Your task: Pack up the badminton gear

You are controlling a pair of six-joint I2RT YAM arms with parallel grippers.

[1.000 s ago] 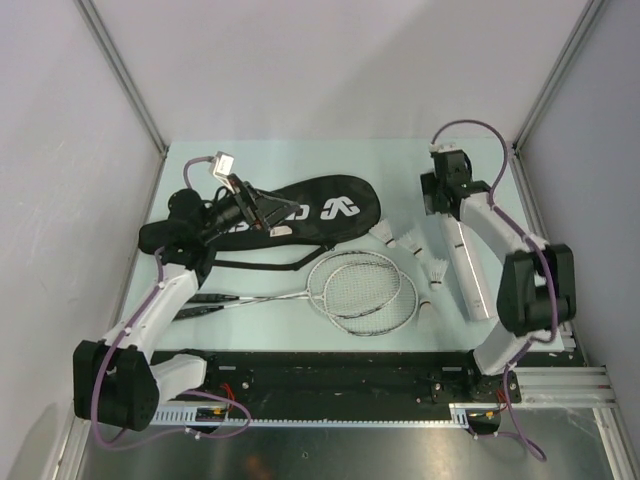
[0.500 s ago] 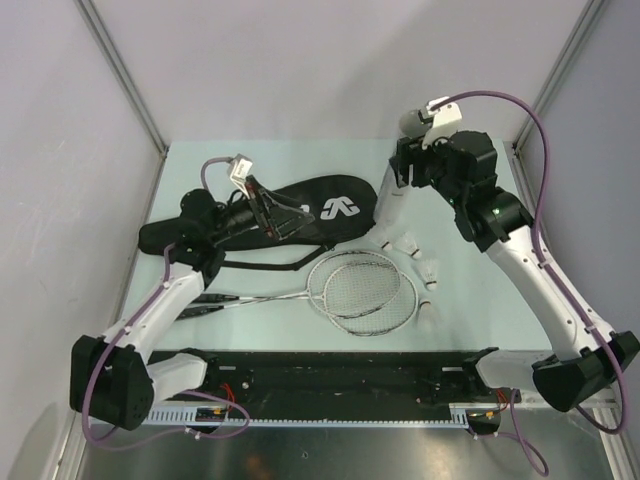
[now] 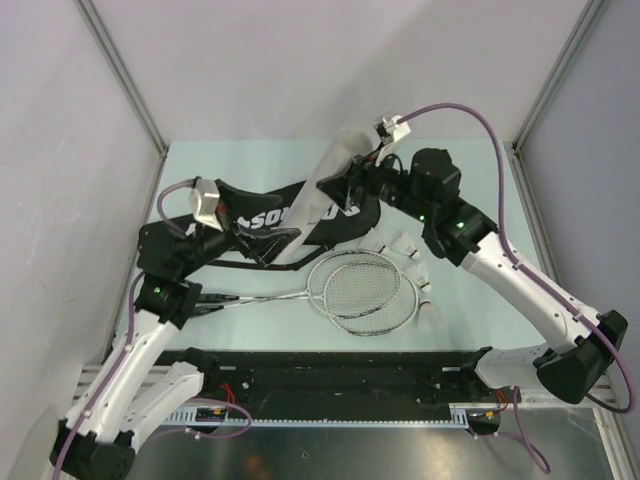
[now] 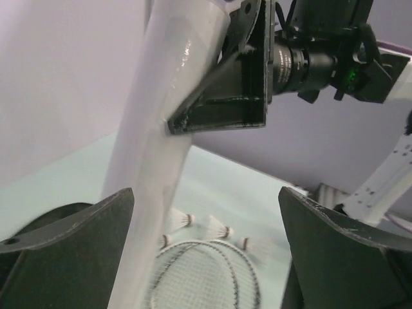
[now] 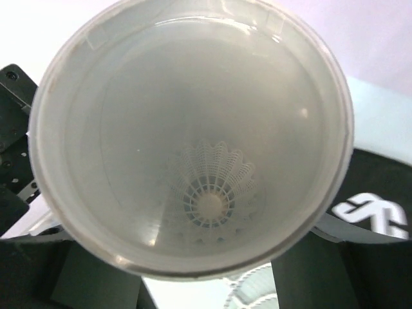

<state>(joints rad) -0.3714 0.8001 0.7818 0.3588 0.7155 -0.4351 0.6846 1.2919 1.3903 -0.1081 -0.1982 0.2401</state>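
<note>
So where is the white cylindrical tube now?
Top view, centre: the white cylindrical tube leans over the long black racket bag, clamped by the right gripper.

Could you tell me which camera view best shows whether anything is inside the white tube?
The right wrist view: it looks straight through the translucent lid into the tube and shows a shuttlecock at its bottom. The top view shows only the outside of the tilted tube; the left wrist view shows only its side wall.
</note>
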